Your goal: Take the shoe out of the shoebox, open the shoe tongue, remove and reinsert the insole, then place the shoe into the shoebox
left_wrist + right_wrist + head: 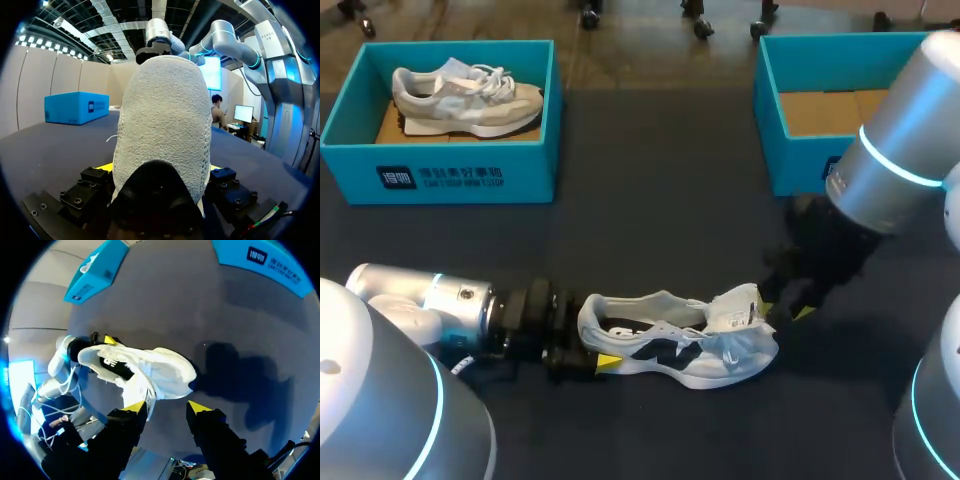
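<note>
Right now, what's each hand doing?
Left hand: shut on the white shoe, at its heel.
Right hand: open, holding nothing, by the shoe's toe end.

The shoe [162, 125] hides little of the left end effector [160, 169].

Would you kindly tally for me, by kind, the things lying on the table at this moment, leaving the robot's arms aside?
Shoes: 2, the grey shoe and the white shoe
Shoeboxes: 2, the left shoebox and the right shoebox
Total: 4
</note>
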Action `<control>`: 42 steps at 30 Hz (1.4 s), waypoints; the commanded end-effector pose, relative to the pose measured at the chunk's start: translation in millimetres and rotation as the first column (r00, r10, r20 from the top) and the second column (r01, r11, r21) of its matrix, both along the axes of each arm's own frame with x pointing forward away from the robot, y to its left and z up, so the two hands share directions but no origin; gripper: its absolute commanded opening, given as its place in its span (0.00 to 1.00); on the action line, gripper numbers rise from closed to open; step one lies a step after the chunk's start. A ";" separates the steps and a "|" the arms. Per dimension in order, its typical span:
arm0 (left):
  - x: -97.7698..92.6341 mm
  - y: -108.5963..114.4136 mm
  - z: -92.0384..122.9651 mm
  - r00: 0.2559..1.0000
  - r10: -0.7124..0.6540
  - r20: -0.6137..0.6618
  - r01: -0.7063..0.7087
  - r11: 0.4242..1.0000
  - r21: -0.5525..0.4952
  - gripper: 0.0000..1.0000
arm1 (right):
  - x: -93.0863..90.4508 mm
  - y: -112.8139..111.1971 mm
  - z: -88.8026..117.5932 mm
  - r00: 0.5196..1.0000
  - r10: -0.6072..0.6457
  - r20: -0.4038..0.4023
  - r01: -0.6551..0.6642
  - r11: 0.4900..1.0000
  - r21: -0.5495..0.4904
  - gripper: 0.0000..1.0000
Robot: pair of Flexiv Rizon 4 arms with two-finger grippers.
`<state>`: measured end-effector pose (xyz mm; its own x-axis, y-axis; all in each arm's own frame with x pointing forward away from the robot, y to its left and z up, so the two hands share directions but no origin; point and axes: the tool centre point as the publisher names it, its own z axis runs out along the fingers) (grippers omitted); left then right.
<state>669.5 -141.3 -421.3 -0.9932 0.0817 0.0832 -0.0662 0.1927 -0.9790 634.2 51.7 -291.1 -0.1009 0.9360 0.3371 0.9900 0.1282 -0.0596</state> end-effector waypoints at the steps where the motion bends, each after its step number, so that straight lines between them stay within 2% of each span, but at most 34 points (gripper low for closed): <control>1: 1.8 -0.5 -3.1 1.000 0.003 0.001 -0.003 1.000 -0.001 0.00 | 5.2 -1.0 37.2 1.000 0.024 0.012 -0.022 0.994 -0.109 0.49; 2: 1.8 -0.5 -3.1 1.000 0.003 0.001 -0.003 1.000 -0.001 0.00 | 7.4 -0.3 50.1 0.999 0.043 0.023 -0.039 0.990 -0.134 0.49; 7: 1.8 -0.5 -3.1 1.000 0.003 0.001 -0.003 1.000 -0.001 0.00 | 12.8 7.3 75.7 0.993 0.110 0.048 -0.100 0.978 -0.186 0.48; 13: 1.8 -0.5 -3.1 1.000 0.003 0.001 -0.003 1.000 -0.001 0.00 | 16.1 23.6 94.3 0.972 0.222 0.078 -0.200 0.954 -0.225 0.38; 14: 1.8 -0.5 -3.1 1.000 0.003 0.001 -0.003 1.000 -0.001 0.00 | 16.5 28.3 97.2 0.965 0.250 0.083 -0.226 0.946 -0.233 0.35; 16: 1.8 -0.5 -3.1 1.000 0.003 0.001 -0.003 1.000 -0.001 0.00 | 16.8 36.8 101.8 0.955 0.286 0.080 -0.258 0.932 -0.254 0.21; 17: 1.8 -0.5 -3.1 1.000 0.003 0.001 -0.003 1.000 -0.001 0.00 | 17.2 42.8 103.9 0.939 0.332 0.086 -0.301 0.919 -0.256 0.00; 22: 1.8 -0.5 -3.1 1.000 0.003 0.001 -0.003 1.000 -0.001 0.00 | 22.4 64.9 106.3 0.878 0.472 0.085 -0.439 0.863 -0.251 0.00; 25: 1.8 -0.5 -3.1 1.000 0.003 0.001 -0.003 1.000 -0.001 0.00 | 27.0 81.2 105.2 0.816 0.571 0.088 -0.538 0.807 -0.243 0.00; 28: 1.8 -0.5 -3.1 1.000 0.003 0.001 -0.003 1.000 -0.001 0.00 | 31.0 99.0 102.8 0.740 0.668 0.082 -0.636 0.734 -0.238 0.00; 31: 1.8 -0.5 -3.1 1.000 0.003 0.001 -0.003 1.000 -0.001 0.00 | 31.5 120.0 96.9 0.612 0.784 0.108 -0.757 0.619 -0.209 0.00; 32: 1.8 -0.5 -3.1 1.000 0.003 0.001 -0.003 1.000 -0.001 0.00 | 31.0 122.9 95.2 0.595 0.797 0.104 -0.771 0.602 -0.207 0.00; 42: 1.8 -0.5 -3.1 1.000 0.003 0.001 -0.003 1.000 -0.001 0.00 | 31.0 122.9 95.2 0.595 0.797 0.104 -0.771 0.602 -0.207 0.00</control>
